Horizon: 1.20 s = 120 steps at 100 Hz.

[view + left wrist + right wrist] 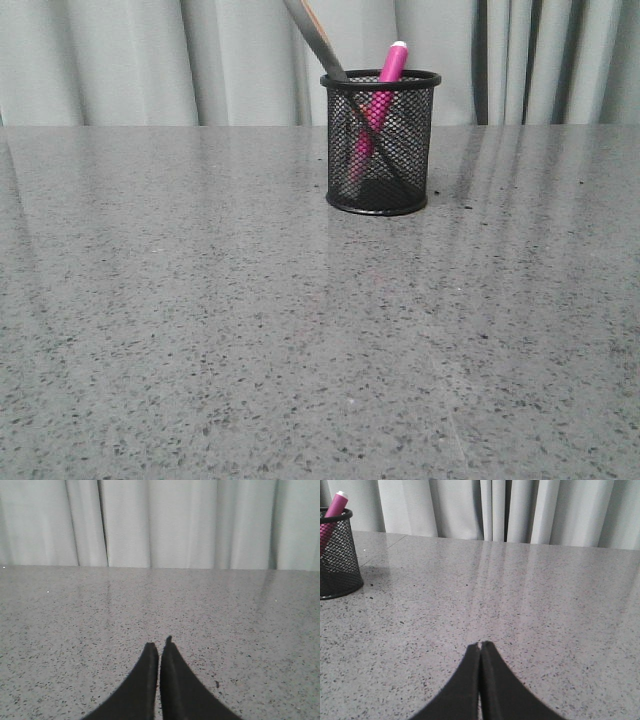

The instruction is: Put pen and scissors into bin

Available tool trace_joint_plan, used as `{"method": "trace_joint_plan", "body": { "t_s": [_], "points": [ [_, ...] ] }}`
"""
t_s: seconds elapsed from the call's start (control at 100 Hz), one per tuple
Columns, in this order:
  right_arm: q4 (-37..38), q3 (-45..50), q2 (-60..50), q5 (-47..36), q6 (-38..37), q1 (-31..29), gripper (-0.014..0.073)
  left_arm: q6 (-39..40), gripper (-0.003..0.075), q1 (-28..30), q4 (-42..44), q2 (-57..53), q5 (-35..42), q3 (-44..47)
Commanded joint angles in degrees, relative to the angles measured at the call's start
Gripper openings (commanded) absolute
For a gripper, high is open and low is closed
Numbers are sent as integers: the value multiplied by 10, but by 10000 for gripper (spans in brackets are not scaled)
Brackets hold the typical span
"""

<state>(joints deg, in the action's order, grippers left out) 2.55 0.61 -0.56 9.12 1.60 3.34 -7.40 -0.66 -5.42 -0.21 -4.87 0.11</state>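
Behind the table [200, 330] we see a wall of pale grey curtains [100, 60] hanging in folds, and the speckled grey stone top stretches toward us with a soft sheen and faint reflections of those folds. Nothing stands between our grippers and the bin [380, 142]; the surface around it holds only a few dark specks.

We find the bin at the far middle of the table in the front view, standing upright on its solid base, and a faint shadow shows beside it. Inside it the pen [378, 105] leans to the right, its pale end poking above the rim, its pink body showing through the mesh. The scissors [325, 50] are in the bin too, leaning the other way, their upper part rising out over the left side of the rim and running off the top of the picture; lower down a dark line crosses in front of the pen through the mesh.

From our right wrist camera the bin sits well apart from the right gripper [481, 646], off at the edge of the view with the pen tip above its rim. That gripper's two dark fingers are pressed together at the tips, holding nothing, low over bare table. Our left gripper [160, 647] is likewise closed on nothing, its fingers meeting with only a thin seam between them, pointing across the tabletop toward the curtains.
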Motion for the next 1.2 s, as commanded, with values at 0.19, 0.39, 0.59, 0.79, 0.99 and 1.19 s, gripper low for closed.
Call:
{"method": "trace_joint_plan", "body": {
  "t_s": [0.19, 0.39, 0.59, 0.79, 0.99, 1.19],
  "points": [
    [3, 8, -12, -56, 25, -3, -76, 5, -19, -3, -6, -19, 44, 25],
    [3, 8, -12, -56, 25, -3, -76, 5, -19, -3, -6, -19, 44, 25],
    [3, 8, -12, -56, 25, -3, -76, 5, -19, -3, -6, -19, 44, 25],
    [3, 8, -12, -56, 25, -3, -76, 5, -19, -3, -6, -19, 44, 25],
    [3, 8, -12, -56, 25, -3, -76, 5, -19, -3, -6, -19, 44, 25],
    [3, 8, -12, -56, 25, -3, -76, 5, -19, -3, -6, -19, 44, 25]
  ]
}}
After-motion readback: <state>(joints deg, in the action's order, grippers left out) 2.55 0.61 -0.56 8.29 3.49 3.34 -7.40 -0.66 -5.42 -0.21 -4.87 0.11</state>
